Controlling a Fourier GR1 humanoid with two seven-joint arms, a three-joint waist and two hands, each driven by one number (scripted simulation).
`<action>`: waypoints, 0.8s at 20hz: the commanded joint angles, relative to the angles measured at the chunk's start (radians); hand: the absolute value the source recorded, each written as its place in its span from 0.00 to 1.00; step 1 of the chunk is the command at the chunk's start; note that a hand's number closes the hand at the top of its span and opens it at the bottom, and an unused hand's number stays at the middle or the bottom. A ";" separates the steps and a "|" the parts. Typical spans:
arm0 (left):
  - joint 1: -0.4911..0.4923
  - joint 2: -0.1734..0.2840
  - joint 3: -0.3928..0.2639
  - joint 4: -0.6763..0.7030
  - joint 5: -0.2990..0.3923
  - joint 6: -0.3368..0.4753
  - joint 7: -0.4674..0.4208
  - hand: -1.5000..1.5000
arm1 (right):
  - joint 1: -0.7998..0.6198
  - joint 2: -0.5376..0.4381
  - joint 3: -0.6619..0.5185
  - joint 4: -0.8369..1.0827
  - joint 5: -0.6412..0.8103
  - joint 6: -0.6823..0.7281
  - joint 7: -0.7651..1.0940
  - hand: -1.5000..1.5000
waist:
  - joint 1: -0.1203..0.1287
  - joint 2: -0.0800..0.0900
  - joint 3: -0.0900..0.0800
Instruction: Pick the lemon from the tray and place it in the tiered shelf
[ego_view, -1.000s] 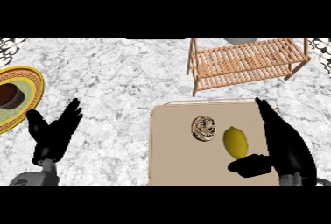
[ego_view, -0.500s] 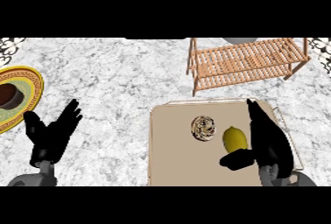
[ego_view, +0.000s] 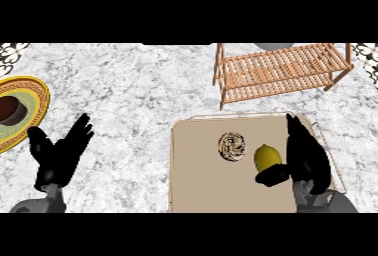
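Note:
A yellow lemon (ego_view: 266, 156) lies on the right half of the beige tray (ego_view: 207, 180). My right hand (ego_view: 304, 159) is directly beside it on the right, fingers straight and pointing away from me, the thumb (ego_view: 272, 175) touching the lemon's near end. The hand is open. The wooden tiered shelf (ego_view: 280, 70) stands at the back right, beyond the tray. My left hand (ego_view: 60, 155) rests open at the lower left, fingers up, well away from the tray.
A round patterned pastry (ego_view: 233, 146) lies on the tray just left of the lemon. A yellow-rimmed plate (ego_view: 26, 102) with a dark cup (ego_view: 9, 110) sits at the left edge. Marble counter spreads between plate and tray.
My right hand has slid left over the tray until it came right up against the lemon, the thumb now at its near end. The left hand has barely moved.

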 joint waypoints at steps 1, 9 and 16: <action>-0.009 -0.025 -0.005 0.115 -0.015 -0.011 -0.023 0.50 | -0.042 0.057 -0.032 0.046 0.039 -0.012 0.059 0.00 | -0.003 0.008 -0.008; -0.069 0.021 0.057 0.110 0.011 -0.036 0.042 0.50 | 0.060 0.073 -0.066 0.092 0.082 -0.041 -0.106 0.00 | -0.006 0.007 -0.008; -0.004 -0.030 0.001 0.038 -0.031 0.001 0.050 0.50 | -0.003 0.153 0.032 0.227 0.053 0.043 -0.179 1.00 | 0.003 0.008 -0.008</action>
